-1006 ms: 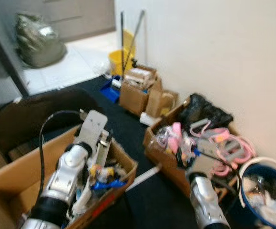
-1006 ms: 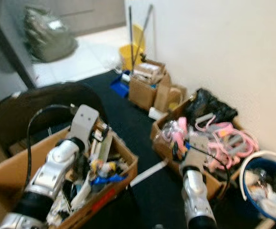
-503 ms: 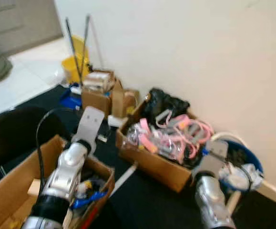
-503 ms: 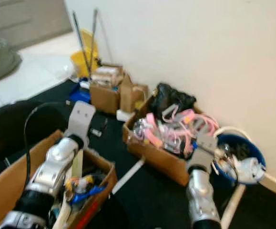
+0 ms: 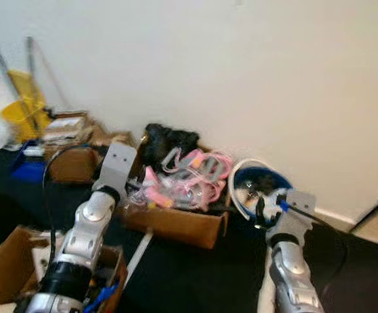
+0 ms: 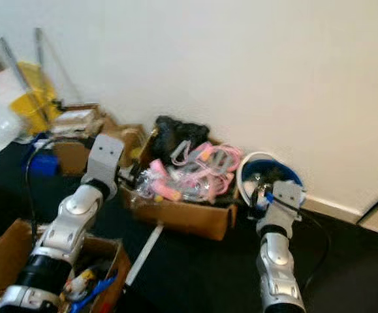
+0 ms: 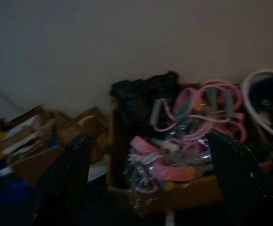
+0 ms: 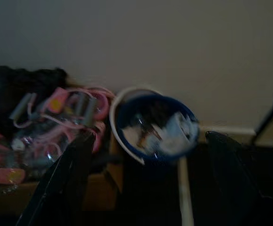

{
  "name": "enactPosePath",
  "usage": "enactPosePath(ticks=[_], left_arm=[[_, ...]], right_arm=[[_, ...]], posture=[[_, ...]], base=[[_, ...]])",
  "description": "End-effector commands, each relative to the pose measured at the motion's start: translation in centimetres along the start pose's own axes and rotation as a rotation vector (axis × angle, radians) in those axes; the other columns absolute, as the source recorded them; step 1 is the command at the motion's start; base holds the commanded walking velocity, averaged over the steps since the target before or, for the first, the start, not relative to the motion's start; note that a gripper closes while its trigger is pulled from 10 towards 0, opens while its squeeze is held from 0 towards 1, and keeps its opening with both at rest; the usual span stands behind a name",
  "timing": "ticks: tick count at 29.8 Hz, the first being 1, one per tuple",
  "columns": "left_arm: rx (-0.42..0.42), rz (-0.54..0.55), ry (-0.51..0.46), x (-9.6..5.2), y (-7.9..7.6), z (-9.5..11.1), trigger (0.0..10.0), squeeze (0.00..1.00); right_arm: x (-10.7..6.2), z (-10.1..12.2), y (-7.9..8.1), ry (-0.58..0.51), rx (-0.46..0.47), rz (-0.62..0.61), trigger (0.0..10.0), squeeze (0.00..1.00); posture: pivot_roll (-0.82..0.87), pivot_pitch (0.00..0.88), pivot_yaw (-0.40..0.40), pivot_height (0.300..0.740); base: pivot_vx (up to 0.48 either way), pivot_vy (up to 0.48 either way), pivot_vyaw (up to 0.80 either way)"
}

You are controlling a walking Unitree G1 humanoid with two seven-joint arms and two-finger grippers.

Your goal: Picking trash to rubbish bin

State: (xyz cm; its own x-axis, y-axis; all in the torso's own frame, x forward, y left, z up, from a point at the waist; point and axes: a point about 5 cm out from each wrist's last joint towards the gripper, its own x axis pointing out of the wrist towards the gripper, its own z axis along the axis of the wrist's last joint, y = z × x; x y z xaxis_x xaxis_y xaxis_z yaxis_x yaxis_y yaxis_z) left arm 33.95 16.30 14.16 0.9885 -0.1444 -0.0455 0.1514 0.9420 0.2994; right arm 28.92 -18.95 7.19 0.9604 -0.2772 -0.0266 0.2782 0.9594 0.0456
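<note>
Turning right has brought the bin [image 5: 260,190] to the middle of the view, against the wall beside the box [image 5: 175,218] of pink clutter, so the drop-off looks close. The bin is blue, white-handled, apparently part-filled with pale scraps. Left gripper [image 7: 145,183] and right gripper [image 8: 145,181] gape wide, empty.

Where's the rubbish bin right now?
The blue rubbish bin stands against the white wall, ahead on the robot's right, just beyond the right gripper and beside the cardboard box of pink items.
</note>
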Motion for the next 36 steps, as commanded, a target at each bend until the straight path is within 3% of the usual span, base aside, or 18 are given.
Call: enactPosePath(ticks=[1,5,13,36], left_arm=[[-0.014,0.010,0.015,-0.09,0.22,-0.50,10.0,0.00],[-0.062,0.015,0.023,-0.11,0.03,-0.72,10.0,0.00],[-0.083,0.025,0.043,-0.14,-0.05,-1.07,10.0,0.00],[-0.066,0.032,0.005,0.00,0.32,-0.52,10.0,0.00]], right_arm=[[-0.24,-0.43,-0.26,0.025,-0.011,-0.011,10.0,0.00],[-0.21,-0.42,-0.23,0.027,-0.014,-0.012,10.0,0.00],[-0.19,-0.31,-0.19,0.024,-0.017,-0.009,10.0,0.00],[-0.85,-0.88,-0.36,0.042,-0.020,-0.026,10.0,0.00]], posture=[[0.01,0.081,0.059,0.740],[0.00,0.072,0.064,0.740],[0.00,0.064,0.060,0.740],[0.00,0.074,0.074,0.740]], base=[[0.000,0.000,-0.80],[0.000,0.000,-0.80],[0.000,0.000,-0.80],[0.000,0.000,-0.80]])
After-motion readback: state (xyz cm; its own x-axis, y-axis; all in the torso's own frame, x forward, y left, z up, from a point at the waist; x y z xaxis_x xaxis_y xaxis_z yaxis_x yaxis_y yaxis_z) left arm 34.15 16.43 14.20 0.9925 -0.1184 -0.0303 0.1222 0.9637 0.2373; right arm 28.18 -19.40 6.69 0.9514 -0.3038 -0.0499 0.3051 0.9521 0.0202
